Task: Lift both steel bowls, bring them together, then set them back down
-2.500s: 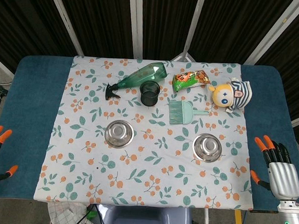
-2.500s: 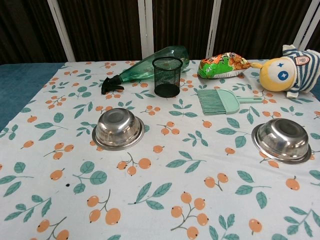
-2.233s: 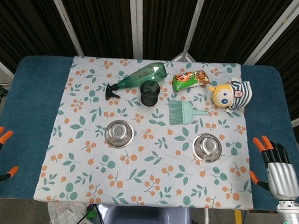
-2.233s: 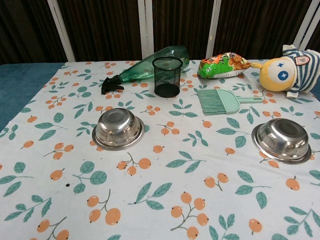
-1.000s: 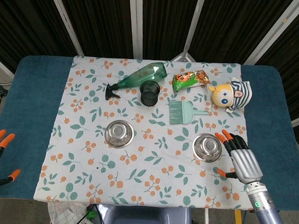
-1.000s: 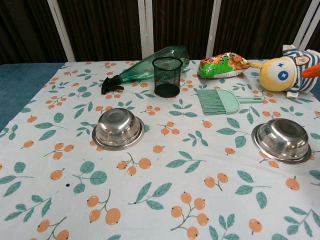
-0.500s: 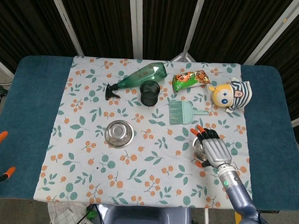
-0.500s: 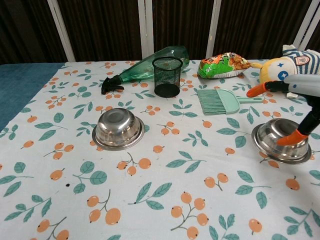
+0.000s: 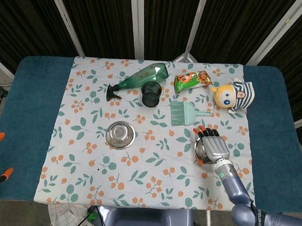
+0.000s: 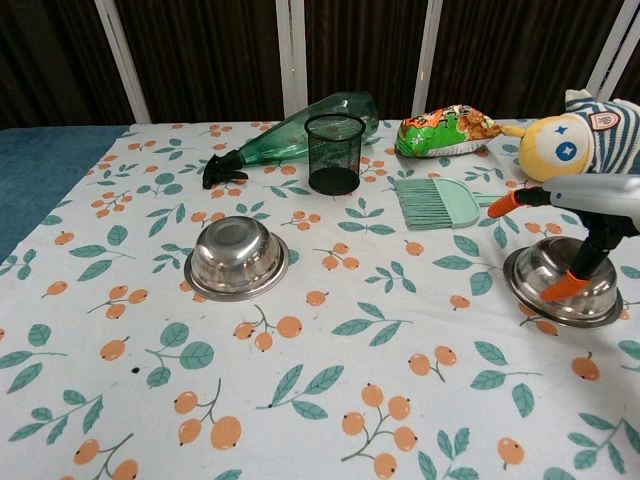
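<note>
Steel right bowl (image 9: 201, 147) lies mostly hidden beneath the right hand (image 9: 213, 147).

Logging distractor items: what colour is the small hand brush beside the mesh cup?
The brush is pale mint green, clearest in the chest view.

The head view looks almost straight down from high above, far enough back to take in the whole floral tablecloth (image 9: 155, 138), the blue table (image 9: 25, 117) edges on both sides and the dark slatted wall beyond. The chest view sits much lower and nearer, looking forward across the cloth (image 10: 330, 390) at a shallow angle toward the same wall, so near things loom large and most of the table's right side falls outside it. The 2 views share the middle and far part of the cloth: both steel bowls (image 9: 120, 134) (image 10: 236, 257), the mesh cup (image 9: 151, 93) (image 10: 334, 152), the green spray bottle (image 9: 142, 77) (image 10: 300, 128) and the plush toy (image 9: 234, 95) (image 10: 575, 140).
</note>
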Controlling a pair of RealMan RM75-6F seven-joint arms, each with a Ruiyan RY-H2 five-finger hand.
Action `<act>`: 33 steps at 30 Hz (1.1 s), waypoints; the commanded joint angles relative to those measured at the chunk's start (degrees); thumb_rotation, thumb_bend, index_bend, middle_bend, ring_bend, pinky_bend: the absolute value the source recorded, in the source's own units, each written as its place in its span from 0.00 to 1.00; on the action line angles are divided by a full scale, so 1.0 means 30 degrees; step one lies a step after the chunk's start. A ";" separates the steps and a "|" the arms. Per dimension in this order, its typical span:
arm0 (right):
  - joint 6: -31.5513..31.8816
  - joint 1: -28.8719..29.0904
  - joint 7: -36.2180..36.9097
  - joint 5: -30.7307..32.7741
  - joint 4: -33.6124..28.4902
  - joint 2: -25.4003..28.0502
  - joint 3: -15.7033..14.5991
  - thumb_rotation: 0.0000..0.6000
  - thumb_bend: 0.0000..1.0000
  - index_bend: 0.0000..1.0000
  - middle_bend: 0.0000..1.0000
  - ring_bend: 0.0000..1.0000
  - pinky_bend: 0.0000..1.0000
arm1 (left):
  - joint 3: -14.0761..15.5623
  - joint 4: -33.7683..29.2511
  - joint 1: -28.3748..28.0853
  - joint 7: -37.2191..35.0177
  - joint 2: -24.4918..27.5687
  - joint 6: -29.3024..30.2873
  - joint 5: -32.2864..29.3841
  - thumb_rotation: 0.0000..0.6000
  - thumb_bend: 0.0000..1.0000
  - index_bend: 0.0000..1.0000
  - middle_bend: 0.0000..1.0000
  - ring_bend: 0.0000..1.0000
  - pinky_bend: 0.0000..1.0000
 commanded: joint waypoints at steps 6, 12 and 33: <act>-0.0666 -0.0022 0.1112 -0.0025 0.1140 0.0218 -0.0440 1.00 0.15 0.13 0.00 0.01 0.09 | 0.0014 -0.0090 -0.0024 0.0397 -0.0168 -0.0048 0.0011 1.00 0.29 0.15 0.00 0.00 0.00; -0.1006 -0.0016 0.1793 -0.0405 0.1771 0.0168 -0.0738 1.00 0.15 0.13 0.00 0.04 0.18 | 0.0022 -0.0114 -0.0064 0.0698 -0.0290 -0.0188 -0.0096 1.00 0.29 0.15 0.00 0.00 0.00; -0.0937 0.0090 0.2622 -0.1116 0.3140 -0.0673 -0.1566 1.00 0.15 0.13 0.00 0.12 0.27 | -0.0128 -0.0147 -0.0166 0.1217 -0.0634 -0.0385 -0.0514 1.00 0.29 0.15 0.00 0.00 0.00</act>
